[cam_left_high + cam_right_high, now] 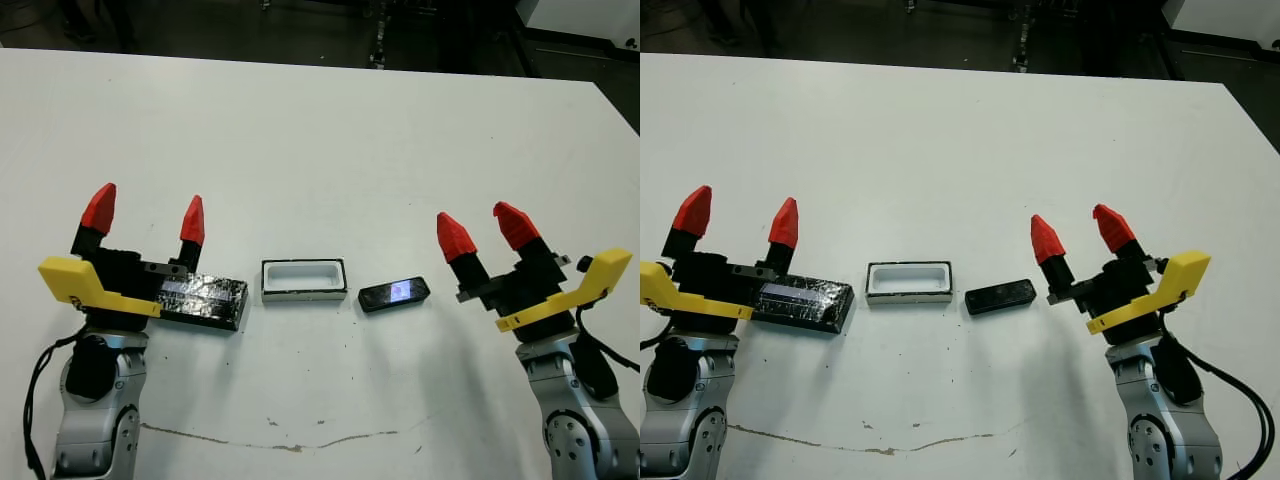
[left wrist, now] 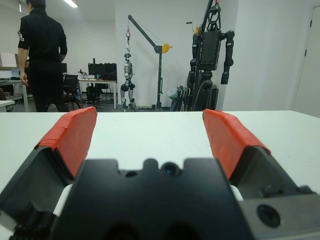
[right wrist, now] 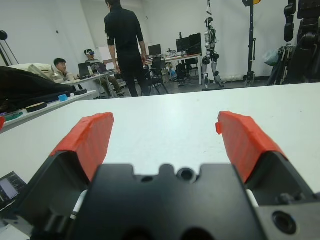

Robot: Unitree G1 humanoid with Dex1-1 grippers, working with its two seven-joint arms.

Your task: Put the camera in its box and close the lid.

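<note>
Left end effector (image 1: 147, 220) sits at the lower left of the head view with its two red-tipped fingers spread apart and gripping nothing, its black body just above the left end of the lid; right end effector (image 1: 485, 233) mirrors it at the lower right, fingers likewise apart and empty. Both hover over the white tabletop (image 1: 320, 140), which fills most of the frame and carries a thin brownish streak near the bottom edge. Beyond the far edge, the wrist views show a person in black (image 3: 123, 45) standing with their back turned, and seated people at desks. Largest of the three things on the tabletop, the lid (image 1: 205, 299) lies flat, a glossy speckled black slab, left of centre. Just to its right, apart from it, the box (image 1: 303, 279) rests open, white inside, with nothing in it. Smallest, the camera (image 1: 394, 294) lies flat just right of the box, slightly tilted, a bluish reflection on top, between the box and the right end effector.
</note>
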